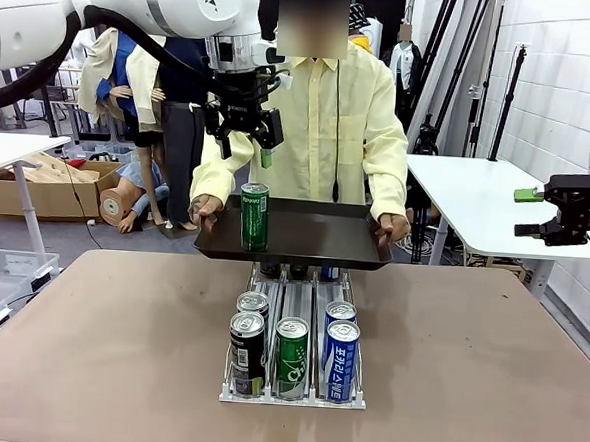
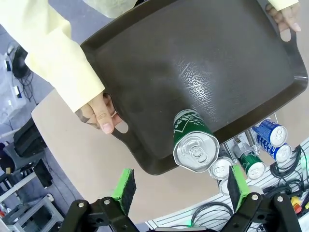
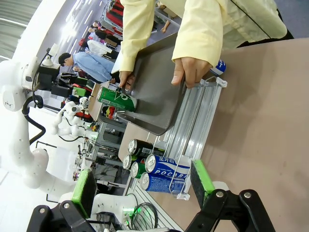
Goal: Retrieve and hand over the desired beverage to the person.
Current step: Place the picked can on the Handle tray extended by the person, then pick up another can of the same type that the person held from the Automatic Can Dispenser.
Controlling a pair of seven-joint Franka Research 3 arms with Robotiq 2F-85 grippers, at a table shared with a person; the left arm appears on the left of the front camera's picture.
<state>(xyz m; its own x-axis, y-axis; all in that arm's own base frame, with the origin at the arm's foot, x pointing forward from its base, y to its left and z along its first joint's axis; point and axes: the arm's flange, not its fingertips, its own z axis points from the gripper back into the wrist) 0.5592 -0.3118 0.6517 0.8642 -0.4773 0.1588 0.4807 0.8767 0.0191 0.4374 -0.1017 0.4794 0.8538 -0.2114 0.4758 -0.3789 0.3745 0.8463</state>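
The green can (image 1: 254, 217) stands upright on the tray (image 1: 314, 244), the left tool (image 1: 246, 150) released just above it.
The left wrist view shows the can's top by the tray's near edge, beyond the spread pads (image 2: 124, 189). The person's (image 1: 332, 113) hands (image 2: 99, 113) hold both tray ends. The can rack (image 1: 295, 346) under the tray is partly hidden. The right tool (image 3: 143, 186), well off the tray, is spread and empty.
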